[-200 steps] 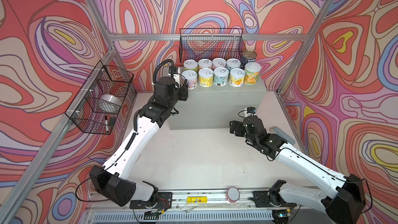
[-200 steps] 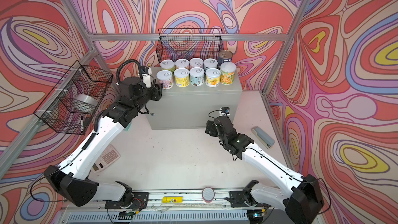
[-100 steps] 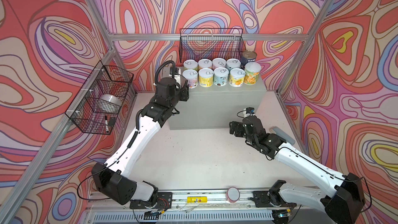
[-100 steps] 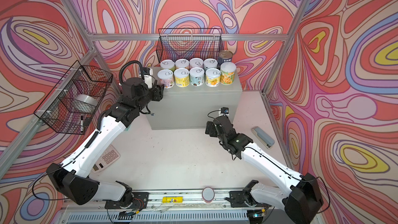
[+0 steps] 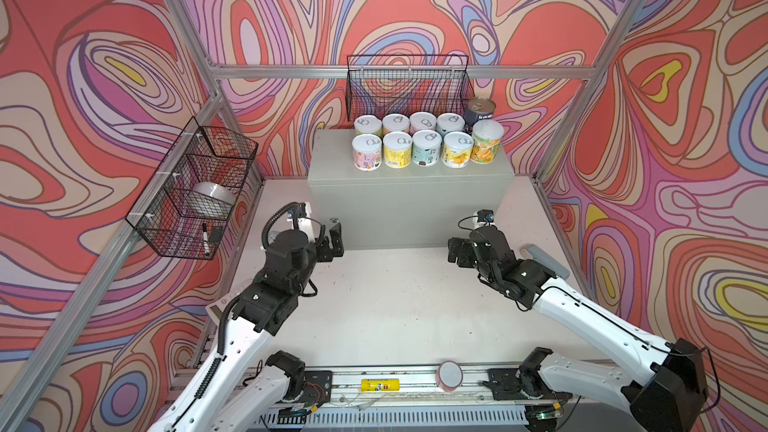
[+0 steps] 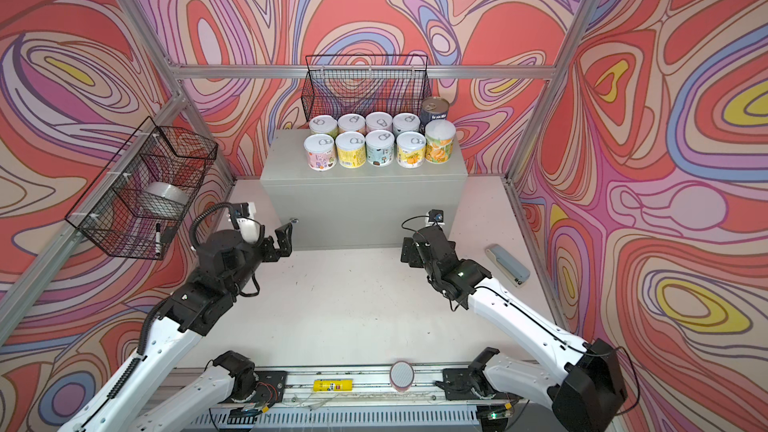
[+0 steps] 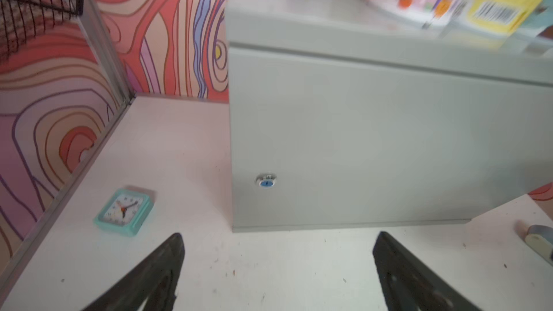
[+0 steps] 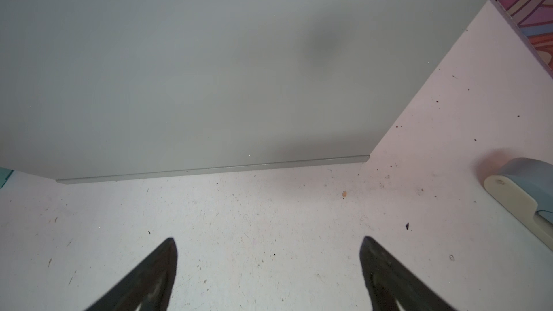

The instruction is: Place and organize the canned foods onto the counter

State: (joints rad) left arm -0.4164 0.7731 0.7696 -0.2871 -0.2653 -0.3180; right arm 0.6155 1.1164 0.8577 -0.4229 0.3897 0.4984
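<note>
Now ten cylindrical cans, most of them small and pastel-labelled, stand upright in two tight rows on the large light-grey metal cabinet counter (image 5: 407,209); probably rigid, light and slick, best pinched across the side wall. The left gripper (image 5: 335,240) and right gripper (image 5: 457,251) hang low before it, fingers spread, empty

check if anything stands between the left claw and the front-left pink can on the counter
Nothing visible does. The left claw hangs open before the left front corner of the counter, and the pink can shows unblocked in the left wrist view; only the counter's top edge lies near that path.
</note>
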